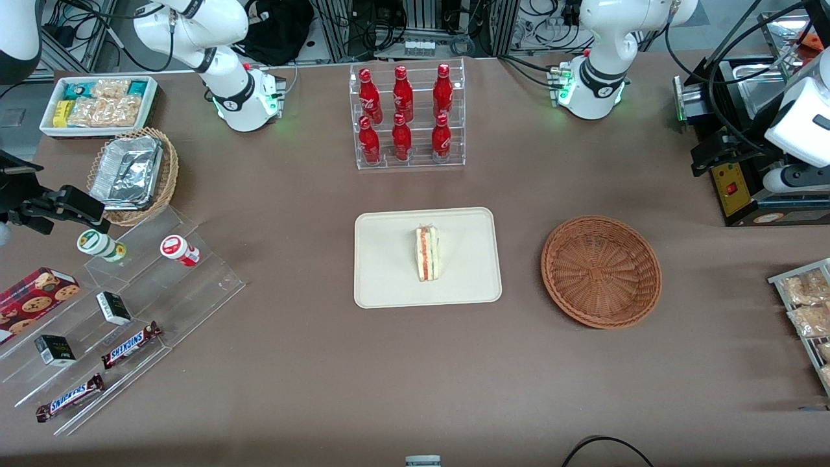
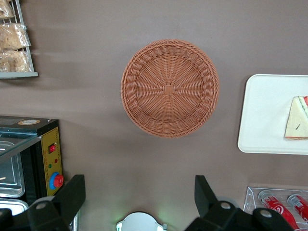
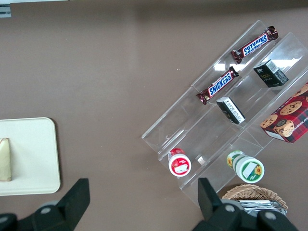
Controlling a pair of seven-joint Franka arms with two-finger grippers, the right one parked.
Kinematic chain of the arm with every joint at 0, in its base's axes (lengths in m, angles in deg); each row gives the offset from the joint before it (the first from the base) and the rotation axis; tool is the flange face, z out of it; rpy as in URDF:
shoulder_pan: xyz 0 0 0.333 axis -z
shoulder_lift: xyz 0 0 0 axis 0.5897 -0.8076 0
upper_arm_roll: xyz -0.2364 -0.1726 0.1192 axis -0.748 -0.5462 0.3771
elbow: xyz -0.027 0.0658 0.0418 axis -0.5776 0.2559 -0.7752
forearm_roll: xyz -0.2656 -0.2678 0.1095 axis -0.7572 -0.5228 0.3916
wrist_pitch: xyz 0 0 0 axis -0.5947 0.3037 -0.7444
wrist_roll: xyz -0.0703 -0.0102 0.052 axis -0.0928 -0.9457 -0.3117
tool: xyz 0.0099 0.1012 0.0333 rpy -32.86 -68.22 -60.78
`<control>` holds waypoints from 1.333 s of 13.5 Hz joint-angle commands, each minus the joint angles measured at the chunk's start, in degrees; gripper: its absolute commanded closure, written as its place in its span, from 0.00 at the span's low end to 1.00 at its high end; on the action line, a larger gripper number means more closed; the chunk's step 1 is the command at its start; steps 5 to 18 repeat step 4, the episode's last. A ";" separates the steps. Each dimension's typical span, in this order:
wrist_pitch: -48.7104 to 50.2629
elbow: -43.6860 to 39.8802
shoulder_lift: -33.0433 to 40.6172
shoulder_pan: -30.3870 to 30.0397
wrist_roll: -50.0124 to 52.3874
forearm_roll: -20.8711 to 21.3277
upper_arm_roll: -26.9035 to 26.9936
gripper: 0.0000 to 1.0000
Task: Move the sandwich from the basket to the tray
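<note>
A: Where's the triangular white-bread sandwich (image 1: 427, 253)?

B: Standing on edge mid-way on the flat cream rectangular tray (image 1: 382, 285), clear of every rim.

A: And the round reddish-brown wicker basket (image 1: 601, 271)?

B: Beside the tray toward the working arm's end, bare brown tabletop (image 1: 519, 363) between them.

A: The gripper (image 2: 139, 195)?

B: High over the basket, fingers spread wide, holding nothing.

The front view looks down steeply from above the table's (image 1: 292, 389) near edge, facing the 2 arm bases. The left wrist view looks straight down past the gripper (image 2: 139, 192), its fingers spread, onto the basket (image 2: 170, 88). Both share the basket (image 1: 601, 271), tray (image 1: 389, 285) and sandwich (image 1: 427, 253).
</note>
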 commanded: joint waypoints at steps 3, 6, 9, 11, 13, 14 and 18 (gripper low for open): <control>1.29 -1.36 0.24 0.01 0.16 -0.01 0.23 0.00; 1.21 -1.18 0.24 0.01 0.16 0.07 0.14 0.00; 1.21 -1.18 0.24 0.01 0.16 0.07 0.14 0.00; 1.21 -1.18 0.24 0.01 0.16 0.07 0.14 0.00; 1.21 -1.18 0.24 0.01 0.16 0.07 0.14 0.00; 1.21 -1.18 0.24 0.01 0.16 0.07 0.14 0.00; 1.21 -1.18 0.24 0.01 0.16 0.07 0.14 0.00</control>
